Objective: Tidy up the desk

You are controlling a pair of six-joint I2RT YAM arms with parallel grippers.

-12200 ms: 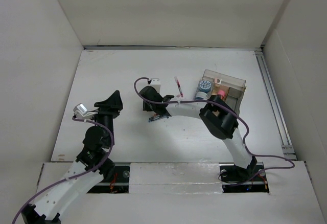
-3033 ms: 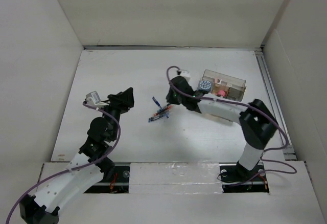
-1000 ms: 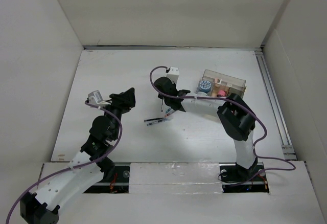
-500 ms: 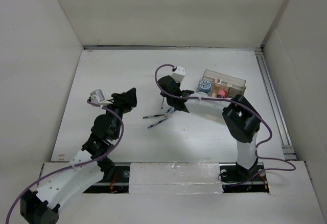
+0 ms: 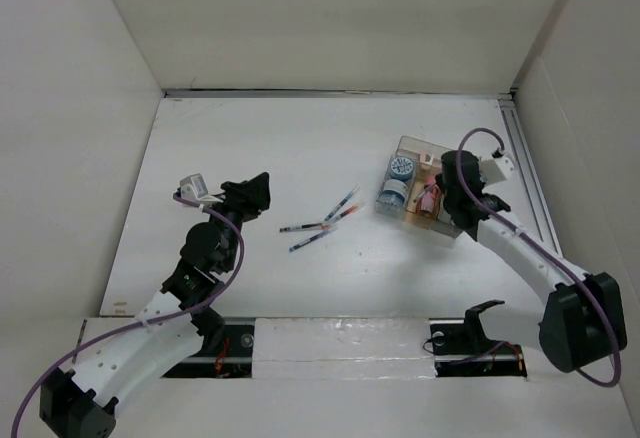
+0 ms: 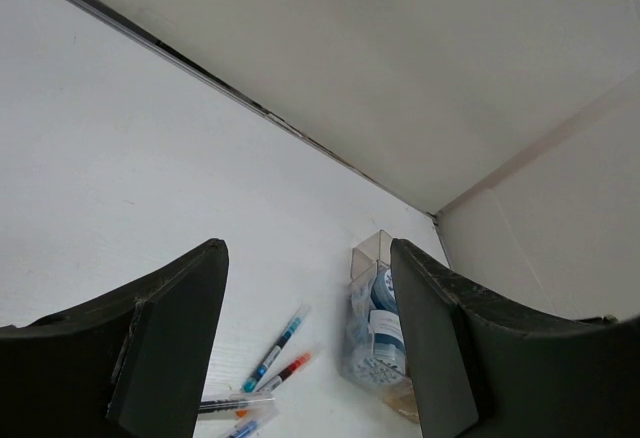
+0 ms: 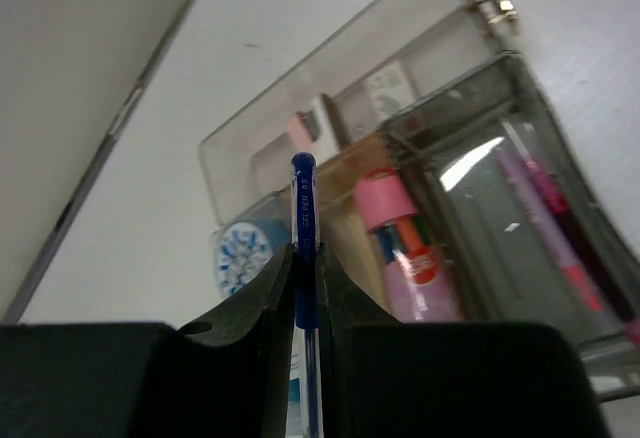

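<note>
White walls close in a white tabletop (image 5: 250, 148). On it a clear box (image 5: 405, 194) sits askew near the right edge, toward the far right corner. My right jaws are clamped on a blue pen (image 7: 303, 220) at that box. If I release off-line, I judge the pen could strike a divider or the pink-capped marker (image 7: 392, 248) and bounce out. Pressing down might shove the light box. My right arm runs along the right edge, wrist bent over the box. My left arm hovers toward the left edge, jaws apart, facing the loose pens (image 5: 322, 224) mid-tabletop.
</note>
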